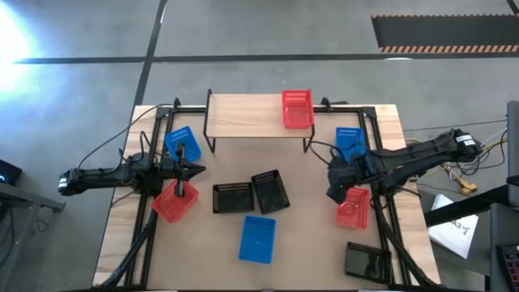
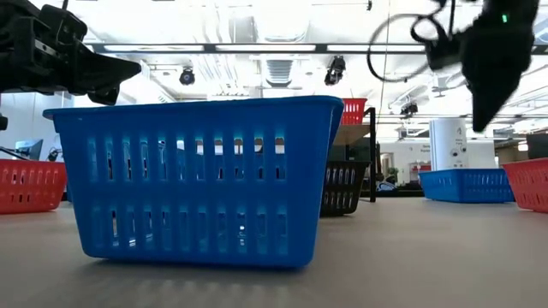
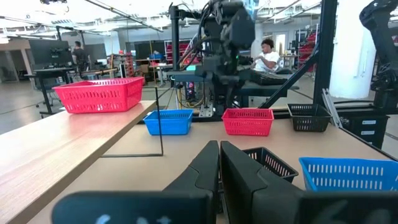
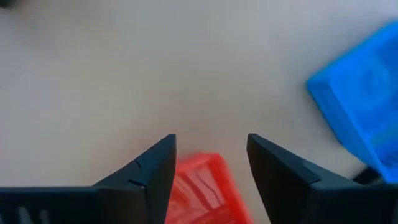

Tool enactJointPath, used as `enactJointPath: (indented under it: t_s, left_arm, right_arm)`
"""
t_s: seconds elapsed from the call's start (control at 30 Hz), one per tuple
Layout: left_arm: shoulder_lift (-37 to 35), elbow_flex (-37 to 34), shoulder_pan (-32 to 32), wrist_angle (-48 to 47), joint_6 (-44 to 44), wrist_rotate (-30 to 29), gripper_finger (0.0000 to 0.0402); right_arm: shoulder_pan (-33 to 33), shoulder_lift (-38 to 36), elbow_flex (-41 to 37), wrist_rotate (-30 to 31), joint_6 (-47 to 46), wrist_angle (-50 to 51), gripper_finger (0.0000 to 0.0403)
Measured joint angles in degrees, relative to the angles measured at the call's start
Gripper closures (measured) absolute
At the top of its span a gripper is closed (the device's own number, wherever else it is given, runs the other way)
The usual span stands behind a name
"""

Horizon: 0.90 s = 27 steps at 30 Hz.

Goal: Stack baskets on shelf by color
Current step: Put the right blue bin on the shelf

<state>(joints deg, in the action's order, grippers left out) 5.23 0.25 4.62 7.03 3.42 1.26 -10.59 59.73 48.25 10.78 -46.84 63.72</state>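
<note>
The shelf [image 1: 255, 118] stands at the table's far side with one red basket [image 1: 298, 108] on its right end. On the tabletop rest two blue baskets [image 1: 178, 142] [image 1: 349, 142], a third blue one [image 1: 258, 239] near the front, two red ones [image 1: 174, 201] [image 1: 353, 207] and three black ones [image 1: 233, 197] [image 1: 270, 191] [image 1: 366, 261]. My left gripper [image 1: 199, 169] is shut, level, between the left blue and left red baskets. My right gripper [image 4: 211, 142] is open, pointing down above the left edge of the right red basket [image 4: 199, 186], clear of it.
Black frame rails [image 1: 146, 162] run along both table sides under the arms. The front blue basket [image 2: 201, 180] fills the low view. There is bare tabletop [image 1: 308, 235] between the front blue basket and the right red one. People sit in the room beyond [image 3: 267, 53].
</note>
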Motion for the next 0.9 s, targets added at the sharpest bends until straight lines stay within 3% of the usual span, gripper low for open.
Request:
enactJointPath:
  t_s: [0.23,0.47,0.7,0.9]
  left_arm:
    - [0.00,0.00,-0.01,0.00,0.00,0.00,0.0402]
    - [0.00,0.00,0.00,0.00,0.00,0.00,0.0402]
    - [-0.01,0.00,0.00,0.07,0.00,0.00,0.0402]
    - [0.00,0.00,0.00,0.11,0.00,0.00,0.0402]
  right_arm:
    - [6.43,1.31,-6.08,5.65,1.84,0.54,0.0198]
    - [14.31,4.08,-6.32,11.76,13.41,0.31,0.0197]
    - [22.95,7.20,-6.78,11.70,21.35,-0.01,0.0198]
    - [24.41,10.65,-7.14,9.01,23.26,-1.42,0.0231]
